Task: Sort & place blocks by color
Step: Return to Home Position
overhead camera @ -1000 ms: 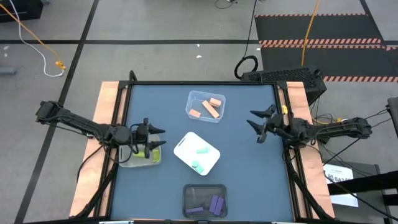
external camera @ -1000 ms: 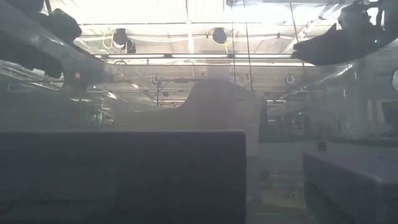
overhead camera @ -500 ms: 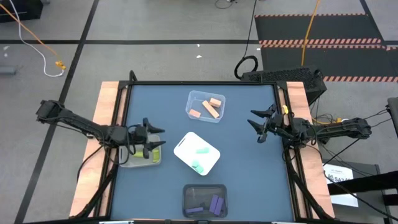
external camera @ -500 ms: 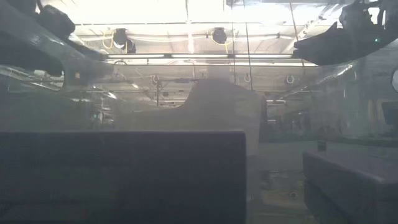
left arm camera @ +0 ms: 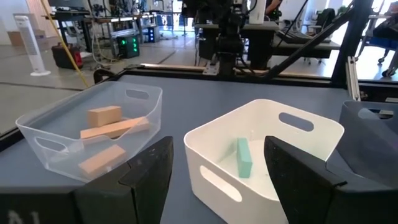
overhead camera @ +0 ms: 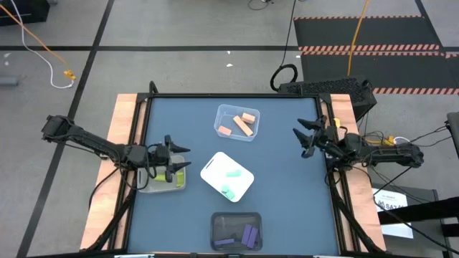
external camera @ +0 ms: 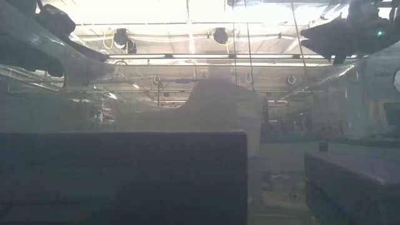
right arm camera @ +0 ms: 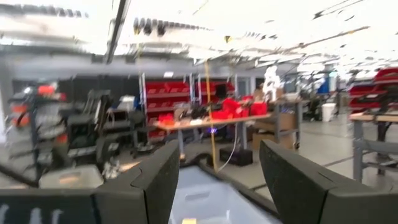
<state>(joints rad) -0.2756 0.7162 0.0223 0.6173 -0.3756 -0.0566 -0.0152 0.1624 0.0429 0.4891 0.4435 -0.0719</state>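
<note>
The blocks lie sorted in bins. Salmon-orange blocks (overhead camera: 240, 123) sit in a clear bin (overhead camera: 221, 113) toward the far edge, also in the left wrist view as salmon blocks (left arm camera: 106, 127). Mint-teal blocks (overhead camera: 229, 181) lie in a white bin (overhead camera: 211, 166); one mint bar (left arm camera: 243, 157) shows inside it. Purple blocks (overhead camera: 242, 235) are in a dark bin (overhead camera: 216, 221) at the near edge. Yellow-green blocks (overhead camera: 176, 180) rest in a clear bin (overhead camera: 147, 186) at the left. My left gripper (overhead camera: 184, 158) hovers open over that bin and holds nothing. My right gripper (overhead camera: 301, 140) is open and holds nothing, near the right edge.
The white bin stands near the middle of the blue table (overhead camera: 287, 208), with the other three toward its far, near and left edges. A dark bin wall (external camera: 125, 175) fills the low view's foreground. Wooden rails run along the left edge (overhead camera: 118, 143) and the right edge (overhead camera: 343, 115). Bare table lies between the white bin and my right gripper.
My right gripper has drawn back toward the table's right edge and slightly toward the far edge, staying open. My left gripper has kept still above the bin of yellow-green blocks. No block or bin has moved.
</note>
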